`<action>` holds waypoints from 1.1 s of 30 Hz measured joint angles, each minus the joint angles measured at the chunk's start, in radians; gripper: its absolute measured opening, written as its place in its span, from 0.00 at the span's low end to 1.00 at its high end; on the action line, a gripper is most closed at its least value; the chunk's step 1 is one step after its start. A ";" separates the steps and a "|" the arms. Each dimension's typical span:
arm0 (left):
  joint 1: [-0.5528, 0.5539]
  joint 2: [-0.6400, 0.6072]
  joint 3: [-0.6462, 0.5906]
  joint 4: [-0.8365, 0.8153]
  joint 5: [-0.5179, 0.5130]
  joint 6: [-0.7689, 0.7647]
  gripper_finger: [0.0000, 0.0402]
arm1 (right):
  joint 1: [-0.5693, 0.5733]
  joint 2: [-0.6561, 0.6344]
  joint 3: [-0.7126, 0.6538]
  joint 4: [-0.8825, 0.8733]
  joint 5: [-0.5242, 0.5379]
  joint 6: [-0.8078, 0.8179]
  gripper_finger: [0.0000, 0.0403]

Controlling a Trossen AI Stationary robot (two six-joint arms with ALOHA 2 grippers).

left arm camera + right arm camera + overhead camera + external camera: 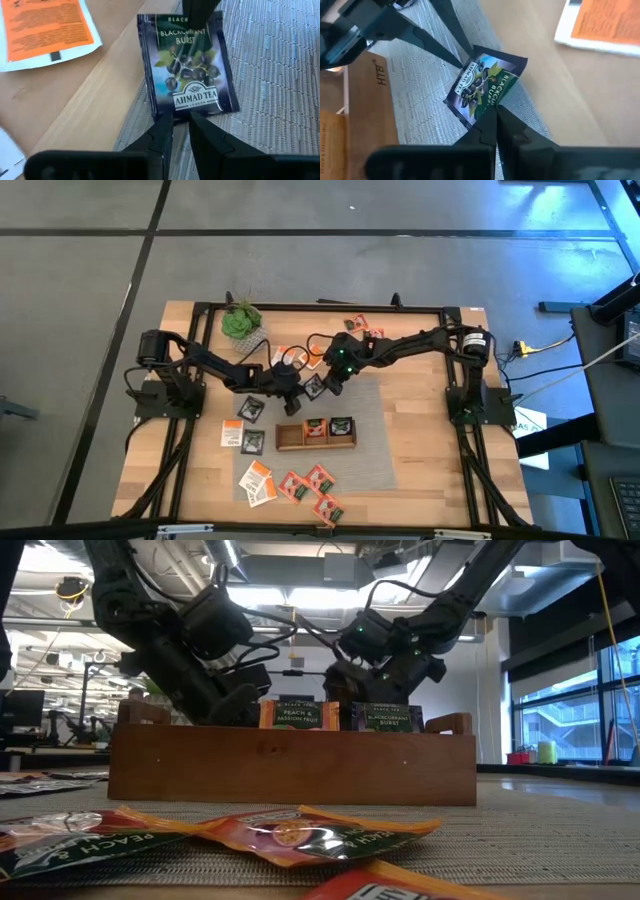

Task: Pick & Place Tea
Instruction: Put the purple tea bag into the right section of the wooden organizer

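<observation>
Tea sachets mostly lie loose: only two stand in the long brown wooden three-compartment tray (pixel 286 442), an orange peach one (pixel 299 715) and a dark blackcurrant one (pixel 386 718), while the end compartment in the high view looks unfilled. By my judgement the task is late, though many sachets still lie loose.

The dark blue square blackcurrant sachet (pixel 189 67) now in hand is held up at a tilt over the border of the grey woven mat (pixel 420 95) and the bare wooden tabletop (pixel 430 430), between the two pincers. The right pincer (pixel 494 117) has its fingers together, clamped on one edge of this sachet. The left pincer (pixel 181 122) sits at the opposite edge with its fingers a narrow gap apart; the gap looks free of foil, so I judge it is not gripping.

Beyond the left pincer, a white-and-orange sachet (pixel 45 30) lies on bare wood. Further dark sachets (pixel 250 408) lie well to the left pincer's outer side, and a cluster of red and orange sachets (pixel 305 485) lies past the tray at the tabletop's near edge. More red sachets (pixel 362 328) and a small green plant in a white pot (pixel 240 322) sit behind the pincers.

Room is tight: both pincers crowd one sachet, nearly tip to tip, so moving risks contact between them. The tray is near, with open mat between.
</observation>
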 joint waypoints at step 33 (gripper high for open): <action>0.000 -0.352 0.001 -0.020 0.066 0.194 0.15 | 0.446 -0.572 0.000 -0.540 0.300 -0.175 0.00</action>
